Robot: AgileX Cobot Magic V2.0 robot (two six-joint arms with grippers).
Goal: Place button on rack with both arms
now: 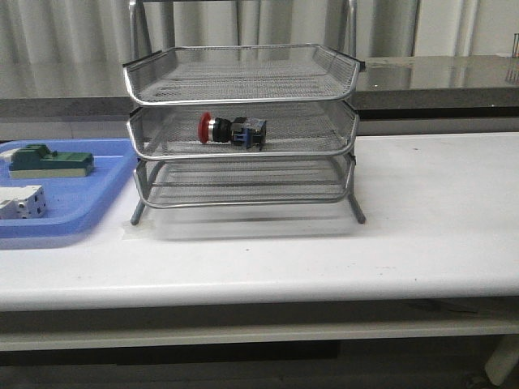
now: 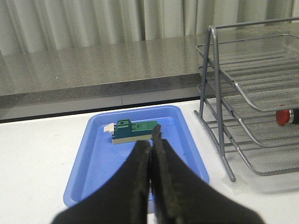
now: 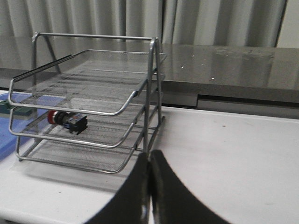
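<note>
Button [image 1: 231, 130] lying sideways in middle tier of wire rack [image 1: 243, 81], red cap leftward. Left claw [image 2: 151, 140] and right claw [image 3: 148, 158] pressed together, empty.

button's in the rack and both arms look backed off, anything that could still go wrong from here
1. The button lies on its side on the middle tier of the rack; its round body might roll on the mesh if the rack is bumped.
2. The left gripper, shut, is held back in front of the blue tray, clear of the rack's legs; a careless sweep could clip them.
</note>
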